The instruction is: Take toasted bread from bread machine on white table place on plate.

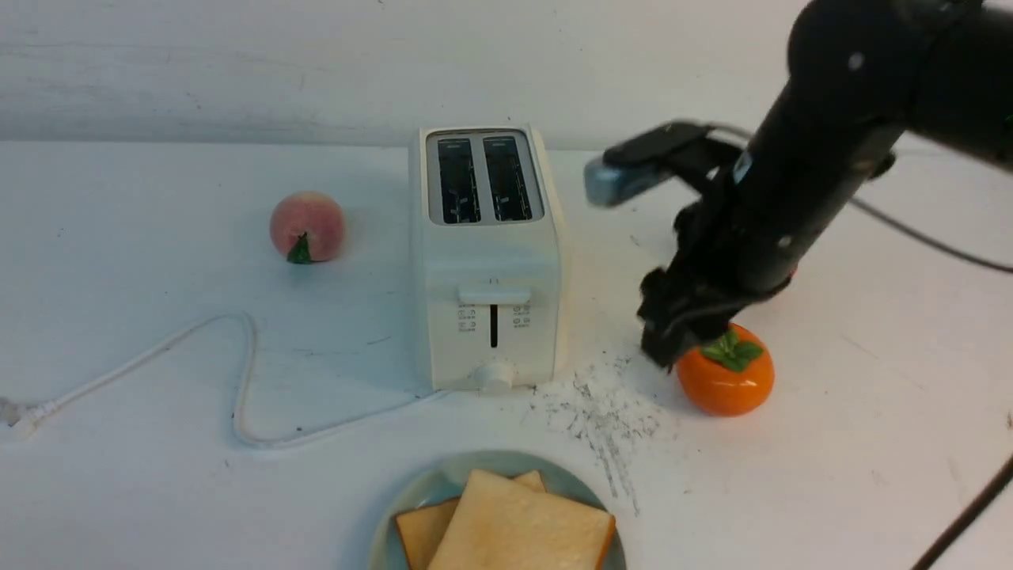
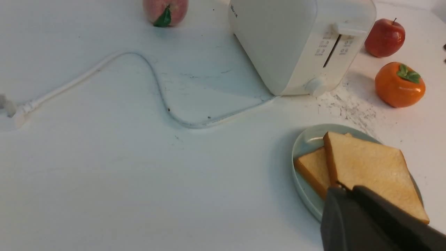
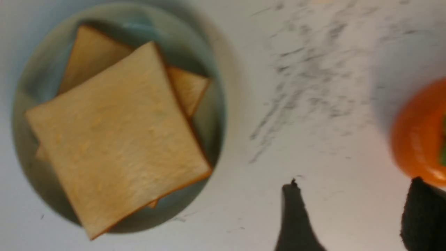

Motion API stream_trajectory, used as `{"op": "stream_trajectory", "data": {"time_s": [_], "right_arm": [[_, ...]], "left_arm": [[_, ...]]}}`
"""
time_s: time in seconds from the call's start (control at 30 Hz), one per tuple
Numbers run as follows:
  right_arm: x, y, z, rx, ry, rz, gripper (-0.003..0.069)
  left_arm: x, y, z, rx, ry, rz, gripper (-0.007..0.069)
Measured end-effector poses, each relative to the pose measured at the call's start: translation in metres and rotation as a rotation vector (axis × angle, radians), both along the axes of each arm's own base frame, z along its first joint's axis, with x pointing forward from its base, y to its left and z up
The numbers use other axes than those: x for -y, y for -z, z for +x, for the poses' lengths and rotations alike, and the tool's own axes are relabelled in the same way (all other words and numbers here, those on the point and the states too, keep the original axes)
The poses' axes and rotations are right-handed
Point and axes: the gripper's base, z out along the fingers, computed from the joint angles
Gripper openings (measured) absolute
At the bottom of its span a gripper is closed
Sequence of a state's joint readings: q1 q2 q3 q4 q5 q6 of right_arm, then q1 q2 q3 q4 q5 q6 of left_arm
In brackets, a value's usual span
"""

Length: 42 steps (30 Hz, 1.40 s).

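**Both toast slices on plate; right jaws apart, left jaws together**

- Nearest the robot: the plate [image 1: 440, 480] sits on the white table [image 1: 158, 459], just in front of the bread machine.
- The toasted bread [image 1: 518, 522] lies flat on that plate as two slices. The upper slice is turned at an angle and covers most of the lower one.
- The left gripper [image 2: 344, 190] shows only in its own wrist view, at the plate's near side over a corner of the upper slice. Its dark fingers are pressed together with nothing between them.
- Beyond the plate, to the right, is a patch of dark scratch marks [image 1: 605, 412].
- Past the marks, an orange persimmon [image 1: 726, 376] with a green leafy cap stands on the table.
- The right gripper [image 1: 673, 348] hangs well above the table, higher than the persimmon, jaws apart and empty. Its fingers are clear of the fruit, not touching it.
- Mid-table: the bread machine [image 1: 487, 261] stands upright, its two slots dark and its lever at the top of its track.
- A power cord [image 1: 245, 372] loops away to the left.
- Farther back: a peach [image 1: 307, 226] to the left of the machine and a red apple [image 2: 385, 37] behind the persimmon.
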State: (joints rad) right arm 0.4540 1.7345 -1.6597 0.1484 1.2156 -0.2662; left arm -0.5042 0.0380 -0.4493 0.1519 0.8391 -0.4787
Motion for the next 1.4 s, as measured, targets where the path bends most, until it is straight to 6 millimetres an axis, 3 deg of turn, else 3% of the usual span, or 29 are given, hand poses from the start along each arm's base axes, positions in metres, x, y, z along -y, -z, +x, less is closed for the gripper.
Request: {"op": "stream_trajectory", "data": {"time_s": [0.07, 0.1, 0.13, 0.17, 0.2, 0.23, 0.27, 0.37, 0.43, 0.47, 0.57, 0.6, 0.7, 0.77, 0.93, 1.07, 1.4], "right_arm": [[0.013, -0.036, -0.011, 0.099, 0.105, 0.011, 0.0235], [0.014, -0.040, -0.013, 0.108, 0.112, 0.014, 0.0206], [0.023, -0.063, -0.027, 0.167, 0.149, 0.040, 0.0101], [0.030, -0.080, -0.040, 0.206, 0.165, 0.066, 0.0043], [0.033, -0.087, -0.046, 0.222, 0.170, 0.079, 0.0034], [0.047, -0.115, -0.075, 0.292, 0.188, 0.132, -0.0010], [0.054, -0.126, -0.089, 0.323, 0.194, 0.156, -0.0016], [0.080, -0.150, -0.145, 0.419, 0.216, 0.251, -0.0018], [0.090, -0.150, -0.168, 0.466, 0.221, 0.295, -0.0018], [0.102, -0.149, -0.192, 0.543, 0.224, 0.350, -0.0018], [0.115, -0.136, -0.217, 0.626, 0.229, 0.405, -0.0015], [0.124, -0.118, -0.234, 0.689, 0.236, 0.441, -0.0014], [0.133, -0.085, -0.250, 0.813, 0.254, 0.527, -0.0012], [0.142, -0.048, -0.266, 0.980, 0.265, 0.650, -0.0010], [0.154, -0.003, -0.286, 1.297, 0.261, 0.865, -0.0009], [0.158, 0.007, -0.293, 1.418, 0.256, 0.947, -0.0004], [0.157, 0.008, -0.292, 1.415, 0.256, 0.945, 0.0003]], "left_arm": [[0.002, 0.000, 0.002, 0.030, 0.006, -0.011, -0.0002], [0.002, 0.000, 0.003, 0.032, 0.006, -0.012, -0.0002], [0.003, 0.000, 0.004, 0.054, 0.010, -0.020, 0.0000], [0.004, 0.000, 0.005, 0.070, 0.013, -0.027, 0.0000], [0.004, 0.000, 0.005, 0.077, 0.014, -0.030, 0.0000], [0.005, -0.002, 0.007, 0.108, 0.020, -0.044, 0.0000], [0.006, -0.002, 0.007, 0.118, 0.022, -0.048, 0.0000], [0.007, -0.004, 0.008, 0.148, 0.029, -0.066, 0.0001], [0.007, -0.004, 0.008, 0.151, 0.031, -0.070, 0.0001], [0.008, -0.002, 0.009, 0.151, 0.032, -0.070, 0.0003], [0.009, 0.000, 0.010, 0.147, 0.033, -0.070, 0.0003], [0.009, 0.002, 0.011, 0.149, 0.036, -0.073, 0.0003], [0.011, 0.004, 0.013, 0.160, 0.043, -0.087, 0.0004], [0.013, 0.004, 0.014, 0.182, 0.051, -0.111, 0.0003], [0.014, 0.000, 0.015, 0.226, 0.059, -0.136, 0.0004], [0.015, -0.001, 0.015, 0.239, 0.062, -0.146, 0.0004], [0.015, -0.001, 0.015, 0.242, 0.063, -0.148, 0.0004]]}}
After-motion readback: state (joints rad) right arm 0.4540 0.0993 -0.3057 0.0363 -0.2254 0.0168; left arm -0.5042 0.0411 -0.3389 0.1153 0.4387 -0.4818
